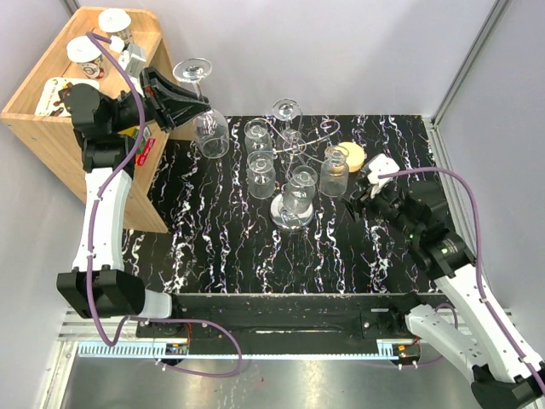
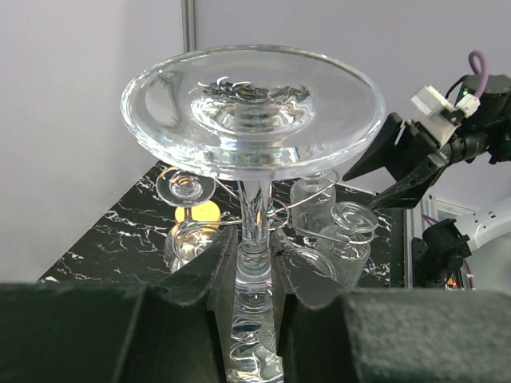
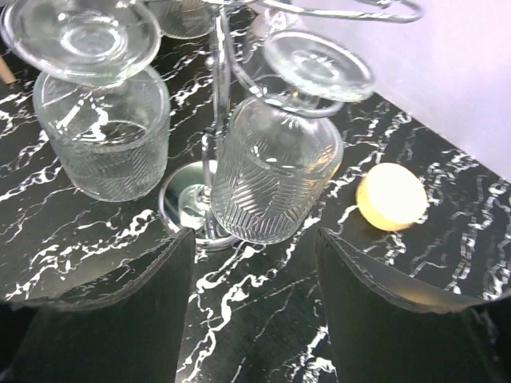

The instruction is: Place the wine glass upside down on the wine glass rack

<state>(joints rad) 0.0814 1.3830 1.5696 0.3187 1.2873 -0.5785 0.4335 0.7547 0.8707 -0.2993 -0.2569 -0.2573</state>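
Observation:
My left gripper [image 1: 189, 100] is shut on the stem of a clear wine glass [image 1: 211, 134]. It holds the glass in the air left of the rack, foot toward the back and bowl toward the front. In the left wrist view the foot [image 2: 251, 104] fills the top and the stem runs between my fingers [image 2: 200, 279]. The chrome wine glass rack [image 1: 290, 145] stands mid-table on its mirror disc base [image 1: 277, 215], with several glasses hanging upside down from its arms. My right gripper [image 1: 368, 184] is open and empty just right of the rack; its wrist view shows the post [image 3: 217, 96] and a hanging ribbed glass [image 3: 275, 167].
A wooden shelf [image 1: 38, 115] with cups and a flat printed packet stands at the back left, close behind my left arm. A yellow round object [image 1: 352, 154] lies right of the rack, also in the right wrist view [image 3: 391, 195]. Grey walls close the back and right sides.

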